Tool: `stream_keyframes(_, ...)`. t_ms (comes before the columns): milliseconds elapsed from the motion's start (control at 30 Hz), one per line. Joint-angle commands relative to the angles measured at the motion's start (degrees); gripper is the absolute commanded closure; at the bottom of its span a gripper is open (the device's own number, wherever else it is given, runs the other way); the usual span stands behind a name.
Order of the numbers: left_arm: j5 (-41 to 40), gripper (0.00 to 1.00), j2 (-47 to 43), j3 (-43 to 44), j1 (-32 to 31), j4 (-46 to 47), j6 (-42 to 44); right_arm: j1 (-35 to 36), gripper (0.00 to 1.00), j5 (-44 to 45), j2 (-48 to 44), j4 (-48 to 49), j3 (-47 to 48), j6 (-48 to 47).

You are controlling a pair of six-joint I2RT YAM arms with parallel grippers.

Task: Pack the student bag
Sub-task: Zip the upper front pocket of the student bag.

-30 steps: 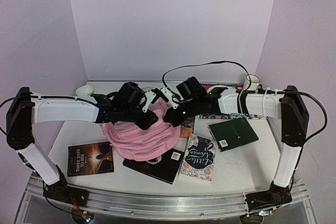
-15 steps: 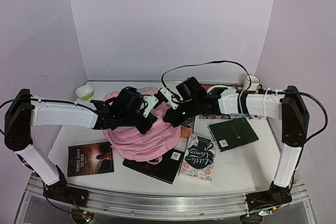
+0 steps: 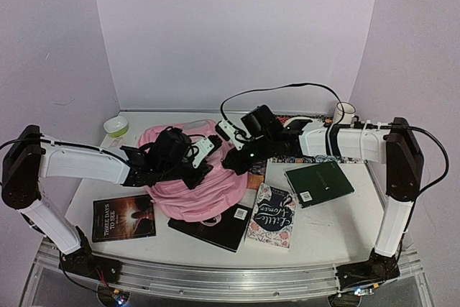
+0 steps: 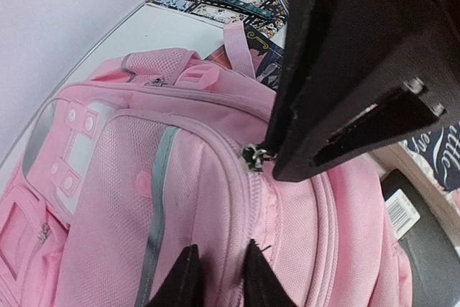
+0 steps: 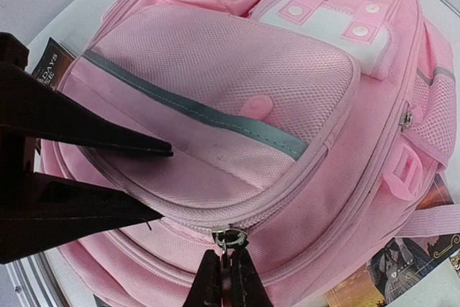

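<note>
The student bag (image 3: 208,195) lies on its back at the middle of the tabletop (image 3: 327,239), front pockets up. From above, both arms hide much of its far half, and its near edge overlaps a black book (image 3: 215,226). It is soft pink fabric, with a mesh-faced front pocket crossed by a grey stripe, a paler panel with round snaps, and curved zipper tracks. The right pincer (image 5: 226,260) is closed tight on the metal zipper pull (image 5: 228,237) of the mesh-faced pocket. The left pincer (image 4: 221,251) sits near it on the same seam, its fingers narrowly parted with a ridge of fabric between them; whether they actually pinch it I cannot tell. Near the bag lie a "Three Days to See" paperback (image 3: 123,218), a "Little Women" book (image 3: 273,215) and a green book (image 3: 318,183).
</note>
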Motion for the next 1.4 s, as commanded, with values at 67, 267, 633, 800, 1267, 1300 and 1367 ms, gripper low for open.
stream_keyframes(67,-2.3,0.94,0.1,-0.2,-1.2,4.0,3.0,0.0,1.00,-0.7,-2.7,-1.2,2.9,-0.8)
stream_keyframes(267,-1.7,1.00,-4.0,-3.7,-1.3,4.3,4.8,-4.4,1.00,0.2,-1.8,-2.0,3.0,-1.4)
stream_keyframes(633,2.4,1.00,-10.9,-8.0,-2.7,5.4,11.0,-12.5,1.00,-1.9,6.6,-7.2,13.2,-7.4)
stream_keyframes(800,4.5,1.00,-13.4,-8.4,-3.8,6.3,12.9,-13.1,1.00,-1.4,11.1,-9.1,19.1,-9.1)
stream_keyframes(1267,-10.3,1.00,-9.3,-1.4,-3.6,9.1,9.3,-13.5,0.68,-6.7,10.1,-8.6,22.9,-5.0)
stream_keyframes(1300,-12.7,1.00,-8.0,0.2,-3.5,9.1,7.9,-13.5,0.65,-6.0,8.8,-8.2,21.4,-5.0)
stream_keyframes(1367,-16.5,1.00,-5.2,3.8,-3.3,8.8,5.2,-13.6,0.59,-3.6,4.8,-7.3,18.3,-5.0)
